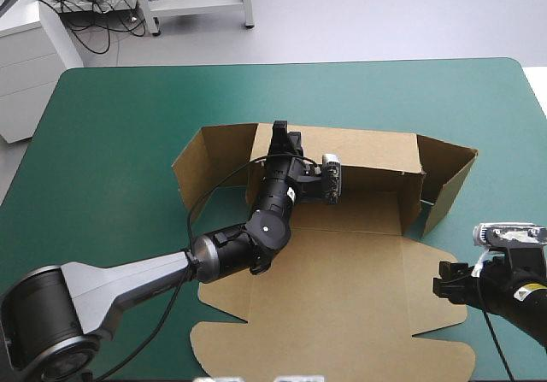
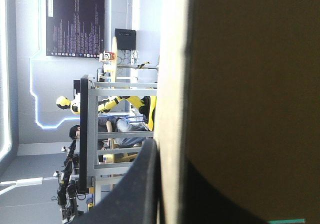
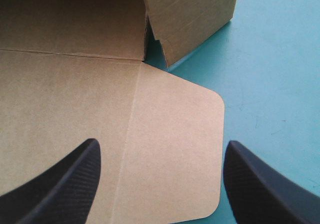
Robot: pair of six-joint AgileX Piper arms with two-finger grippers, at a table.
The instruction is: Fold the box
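The box [image 1: 342,262] lies midway between the left and right edges of the table [image 1: 111,143], its long axis across, rear wall [image 1: 367,147] raised. The left gripper [image 1: 280,132] seems clamped on that wall's top edge. The right gripper [image 3: 161,146], spread wide and empty, hovers over the right flap [image 3: 175,134], nearest it.

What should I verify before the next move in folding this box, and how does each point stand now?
1. Left pincer shut on the top edge of the back wall: ok.
2. Back wall raised: ok.
3. Right pincer open: ok, fingers apart.
4. Rounded side flap lies flat under the right pincer: ok, untouched.
5. Left end flap and right end flap tucked in: not ok, both angle outward.
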